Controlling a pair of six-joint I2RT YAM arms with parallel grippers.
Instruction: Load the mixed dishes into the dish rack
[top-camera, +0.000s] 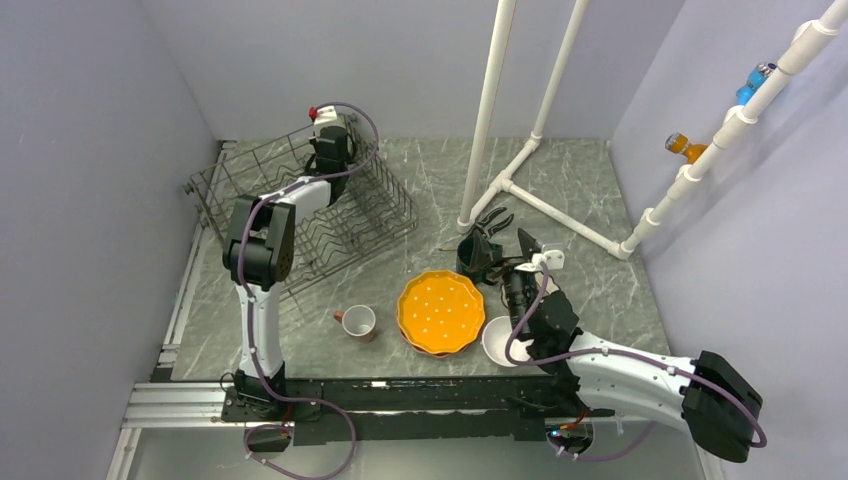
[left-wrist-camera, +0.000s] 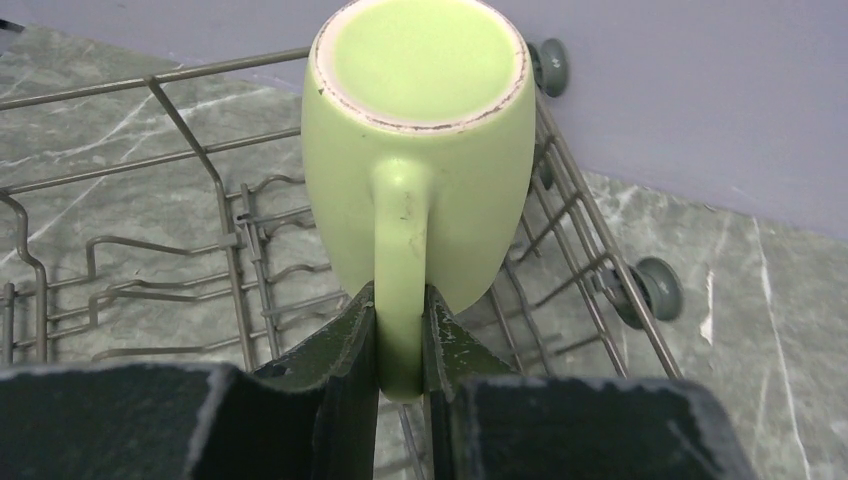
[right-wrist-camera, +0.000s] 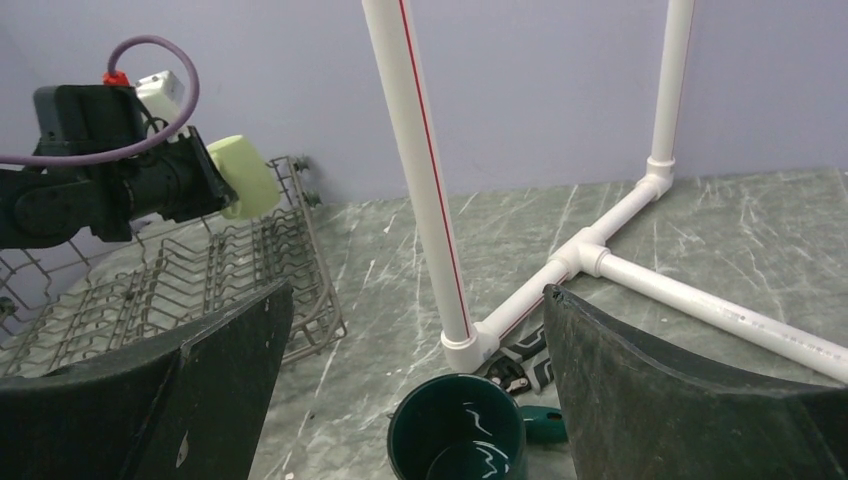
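Left tool (left-wrist-camera: 400, 335) is clamped tight on the handle of the green mug (left-wrist-camera: 420, 150), which hangs over the rack (left-wrist-camera: 190, 160) out at 10 o'clock on the tabletop (top-camera: 570, 190). It's glazed ceramic, so stiff, slick and chippy. I reckon it could pivot in that handle grip. Right tool (right-wrist-camera: 417, 300) is spread wide with the teal mug (right-wrist-camera: 455, 435) at 6 o'clock below it. I'd pinch that one by the rim.

Tines crowd the dish rack (top-camera: 350, 215) below the pale green mug (left-wrist-camera: 420, 150). Open table (top-camera: 435, 185) between rack and white pipe frame (top-camera: 487, 110); the dark teal mug (right-wrist-camera: 457, 435) blocks its foot.
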